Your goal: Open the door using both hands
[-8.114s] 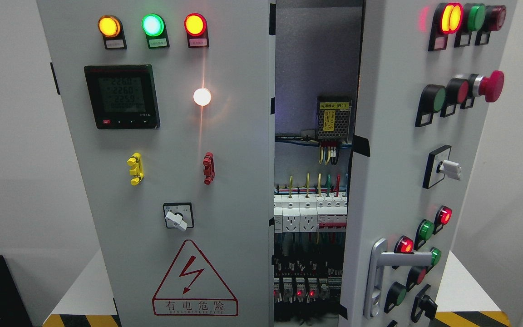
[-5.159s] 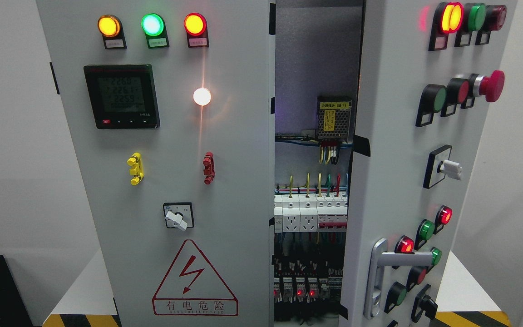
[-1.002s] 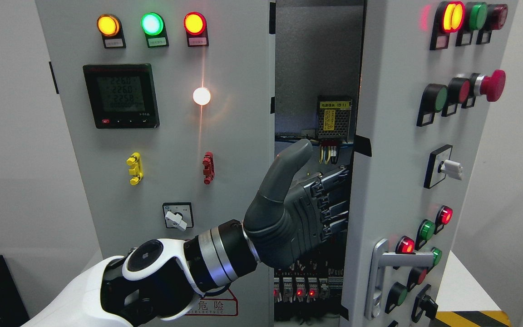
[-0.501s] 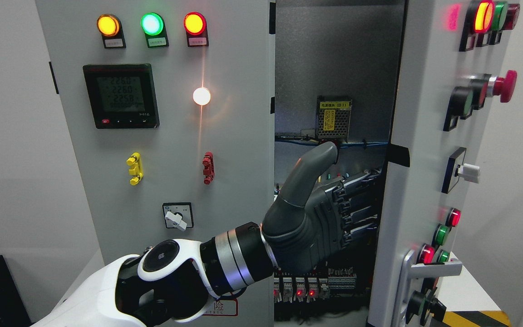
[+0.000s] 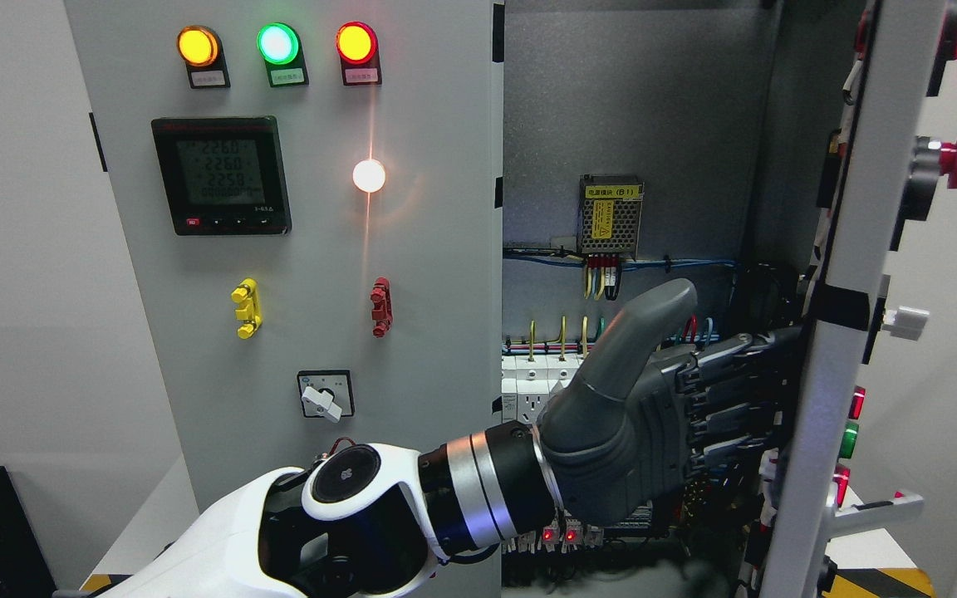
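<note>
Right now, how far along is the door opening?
Done: the right door is swung out nearly edge-on, so the cabinet interior with its breakers shows. In hand: the left hand reaches across, fingers extended against the door's inner side. Left: the left door looks closed; the right hand is not in view.

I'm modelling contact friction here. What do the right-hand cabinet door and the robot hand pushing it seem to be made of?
The light grey right-hand cabinet door looks like painted sheet metal: thin edge, smooth matte coat, flat panel. The dark grey left hand appears clad in matte rubbery or plastic skin, ribbed over the knuckles, with bare hard links on the fingers; the exact material is unclear.
</note>
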Tool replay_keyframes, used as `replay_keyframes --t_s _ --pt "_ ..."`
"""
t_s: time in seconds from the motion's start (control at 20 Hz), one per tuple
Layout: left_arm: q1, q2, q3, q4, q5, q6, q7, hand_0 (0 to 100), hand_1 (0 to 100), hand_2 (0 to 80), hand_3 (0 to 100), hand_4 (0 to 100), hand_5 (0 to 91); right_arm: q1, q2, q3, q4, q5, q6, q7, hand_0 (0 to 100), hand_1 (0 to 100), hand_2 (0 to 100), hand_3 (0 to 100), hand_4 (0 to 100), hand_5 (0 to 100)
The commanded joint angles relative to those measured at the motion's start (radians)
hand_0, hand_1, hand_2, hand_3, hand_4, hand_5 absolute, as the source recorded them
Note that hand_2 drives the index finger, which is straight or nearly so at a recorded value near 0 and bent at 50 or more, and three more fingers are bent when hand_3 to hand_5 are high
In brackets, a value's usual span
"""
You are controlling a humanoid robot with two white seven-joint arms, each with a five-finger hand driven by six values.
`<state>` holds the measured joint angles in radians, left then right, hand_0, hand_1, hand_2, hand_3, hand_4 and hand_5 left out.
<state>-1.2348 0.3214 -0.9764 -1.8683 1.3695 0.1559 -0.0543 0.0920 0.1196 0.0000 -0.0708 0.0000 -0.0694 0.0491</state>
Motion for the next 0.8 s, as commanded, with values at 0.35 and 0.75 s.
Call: replay_keyframes --t_s 0.35,0.75 --pt "-0.032 -0.211 -0.025 0.109 -0.015 0.019 0.002 0 0 0.0 0 0 0.0 0.0 0.0 0.003 0.0 0.009 0.0 0.0 19 0 0 0 0 0" --pt "-0.005 -0.314 -0.018 0.161 -0.086 0.063 0.002 0 0 0.0 0 0 0.0 0.0 0.0 0.003 0.0 0.009 0.0 0.0 19 0 0 0 0 0"
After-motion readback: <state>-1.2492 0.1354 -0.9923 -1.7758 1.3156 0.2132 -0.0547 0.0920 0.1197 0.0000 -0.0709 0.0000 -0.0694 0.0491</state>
